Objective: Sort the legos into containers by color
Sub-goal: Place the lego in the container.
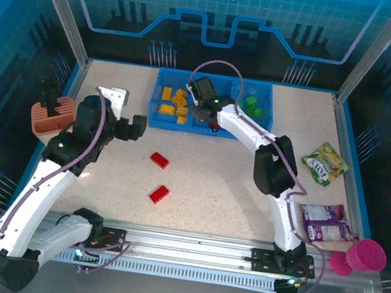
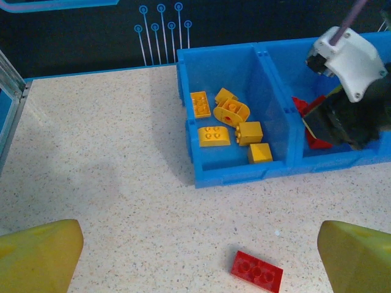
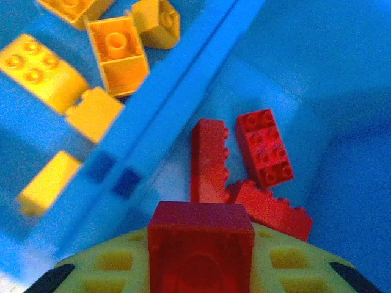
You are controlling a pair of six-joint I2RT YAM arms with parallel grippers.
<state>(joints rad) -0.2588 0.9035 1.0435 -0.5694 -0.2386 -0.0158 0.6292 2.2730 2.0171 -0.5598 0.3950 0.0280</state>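
Tray (image 1: 184, 125), blue, with three compartments, sits at the far side of the tabletop (image 1: 233, 188), long side facing the arms.

Left compartment: yellow-orange bricks (image 1: 174, 103), a loose heap. The left wrist view counts about six (image 2: 229, 122).

Right compartment: green bricks (image 1: 253, 107). They are too small in the top view to count, perhaps three or four.

Middle compartment: three red pieces (image 3: 264, 146) lie on the floor, two side by side with a gap between them and the third across their near ends.

Right pincer (image 1: 204, 111) reaches over the tray's near wall and hangs above the middle compartment. Its jaws are narrow, clamped on a red brick (image 3: 201, 235) that is held between the yellow fingers (image 3: 110, 268). The brick is above the red pile, just right of the divider wall (image 3: 177, 104).

Left pincer (image 1: 134, 127) sits left of the tray, high over bare tabletop, jaws spread wide with nothing between them. Both yellow fingertips (image 2: 36, 256) sit at the bottom corners of its wrist view.

Two loose red bricks are on the open tabletop, well apart from the tray. One (image 1: 159, 160) is nearer the tray and the other (image 1: 159, 194) nearer the arm bases. The first lies just ahead of the left pincer (image 2: 197, 259), flat with hollow underside up (image 2: 256, 271).

Salmon-pink holder (image 1: 50, 117) is at the left edge. Two snack packets (image 1: 326, 163) and a magenta cup (image 1: 366, 254) are at the right.
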